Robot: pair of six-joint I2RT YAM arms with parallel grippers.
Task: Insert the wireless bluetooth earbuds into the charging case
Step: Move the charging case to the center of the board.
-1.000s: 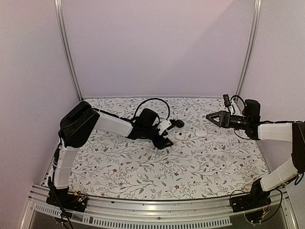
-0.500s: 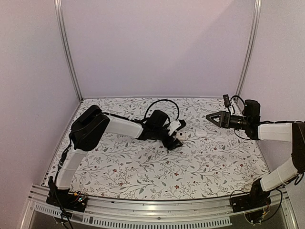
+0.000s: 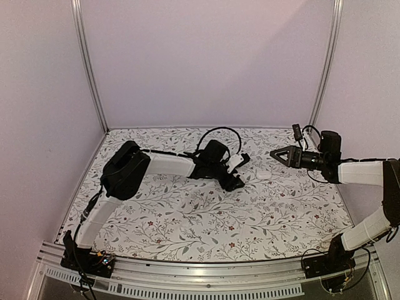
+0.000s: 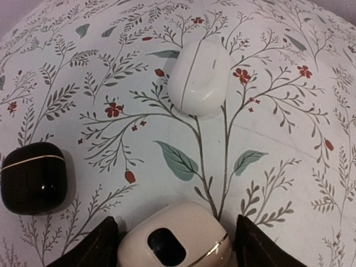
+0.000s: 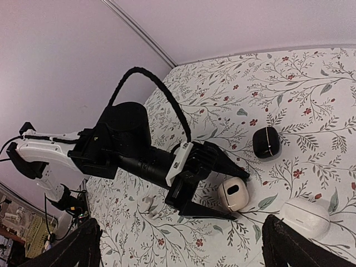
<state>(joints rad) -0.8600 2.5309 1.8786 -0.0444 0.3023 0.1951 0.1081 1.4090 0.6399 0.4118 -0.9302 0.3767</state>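
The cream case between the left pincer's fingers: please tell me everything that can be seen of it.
The cream case is a smooth, glossy, rounded pebble, plastic by its look, with a dark oval window and a thin gold seam line; it looks closed. It lies on the floral tablecloth between the fingers of the left pincer; whether they clamp it I cannot tell.

The surface (image 4: 289, 167) wears a white cloth printed with grey-green sprigs and small red flowers. On it lie three cases: a white oval pebble-shaped case (image 4: 199, 78) at upper centre, a glossy black rounded case (image 4: 34, 178) at lower left, and a cream case with a dark window (image 4: 175, 239) at bottom centre.
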